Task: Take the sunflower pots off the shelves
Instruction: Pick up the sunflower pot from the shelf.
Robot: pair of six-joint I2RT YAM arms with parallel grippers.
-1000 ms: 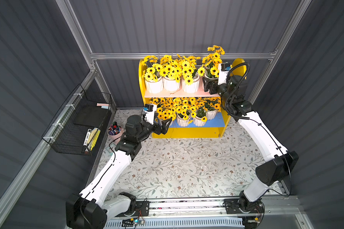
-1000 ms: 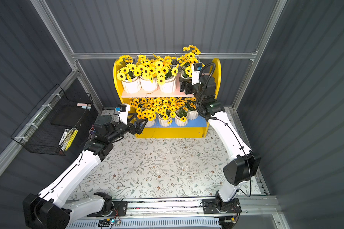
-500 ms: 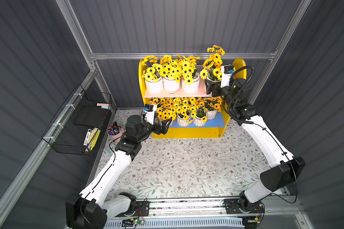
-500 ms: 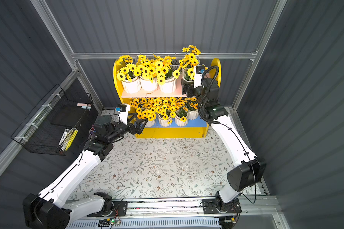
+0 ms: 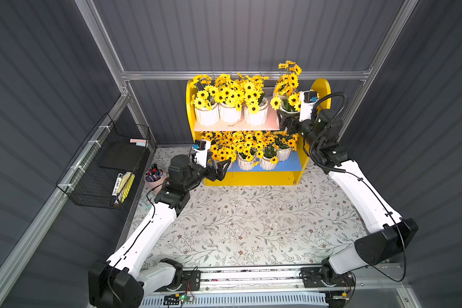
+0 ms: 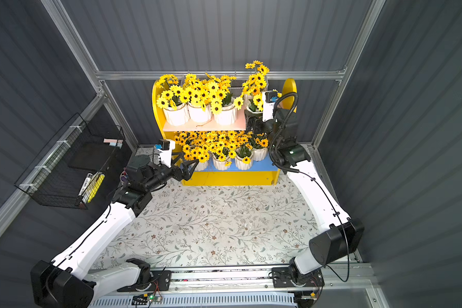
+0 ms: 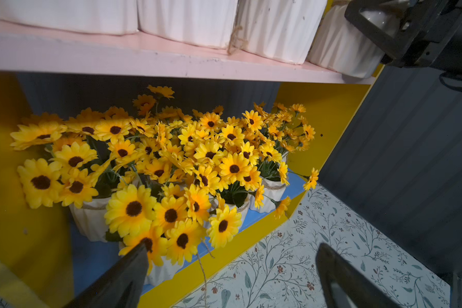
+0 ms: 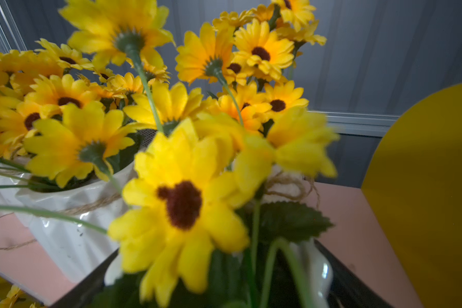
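The shelves (image 5: pixel 251 179) are a yellow unit with a pink upper board (image 5: pixel 235 125) and a blue lower board (image 5: pixel 291 165). Four sunflower pots (image 5: pixel 230 113) stand on the upper board, and several more (image 5: pixel 267 161) crowd the lower one. My right gripper (image 5: pixel 284 121) is shut on a further sunflower pot (image 8: pixel 315 269) at the upper board's right end. That pot's bottom overhangs the board's front edge (image 7: pixel 352 72). My left gripper (image 5: pixel 220 168) is open in front of the lower board's left end. One of its fingers (image 7: pixel 134 266) is beside the frontmost pot there.
A black wire rack (image 5: pixel 102 170) hangs on the left wall. A pink cup of markers (image 5: pixel 155 177) sits beside my left arm. The floral mat (image 5: pixel 251 226) spreads in front of the shelves. A grey mesh basket (image 5: pixel 267 84) shows behind the upper flowers.
My right gripper has drawn its pot a little rightward and outward along the upper board. The left arm has stayed where it was, jaws still wide.
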